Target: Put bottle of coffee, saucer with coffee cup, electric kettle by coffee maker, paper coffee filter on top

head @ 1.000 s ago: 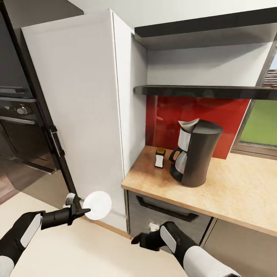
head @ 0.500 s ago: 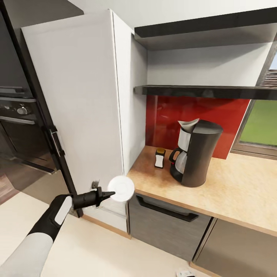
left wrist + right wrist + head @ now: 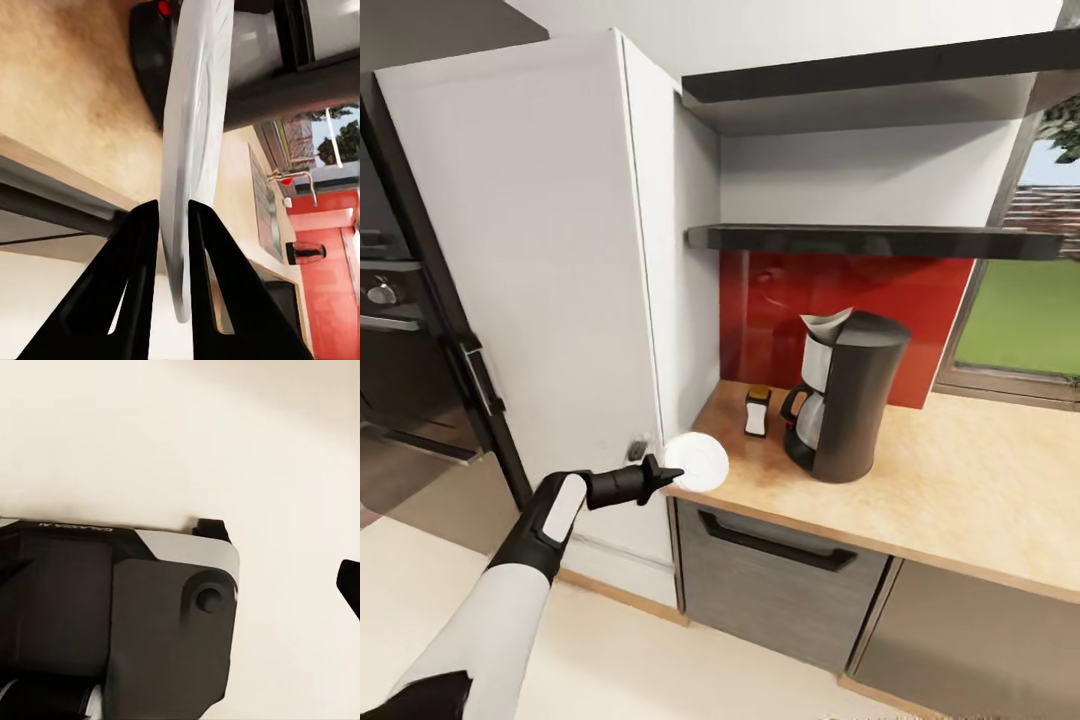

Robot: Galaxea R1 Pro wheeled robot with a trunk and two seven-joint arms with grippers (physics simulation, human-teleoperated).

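Left gripper [image 3: 656,479] clamped on saucer [image 3: 697,464], lower centre of head frame, at the near left corner of the counter [image 3: 960,500], disc held on edge. In left wrist view both fingers [image 3: 137,262] pinching the saucer [image 3: 196,142] rim, one each side. Probably light, rigid, glazed and slippery, breakable; thin rim grip likely to pivot, so best laid flat gently, grip kept on the rim. Right gripper state: cannot tell; right wrist view giving robot base [image 3: 112,615] over pale floor [image 3: 225,435]. Count: one saucer, one coffee maker [image 3: 847,395] mid-frame with one filter [image 3: 822,324] on top, one coffee bottle [image 3: 757,411] just left of it, two shelves [image 3: 870,240] above.
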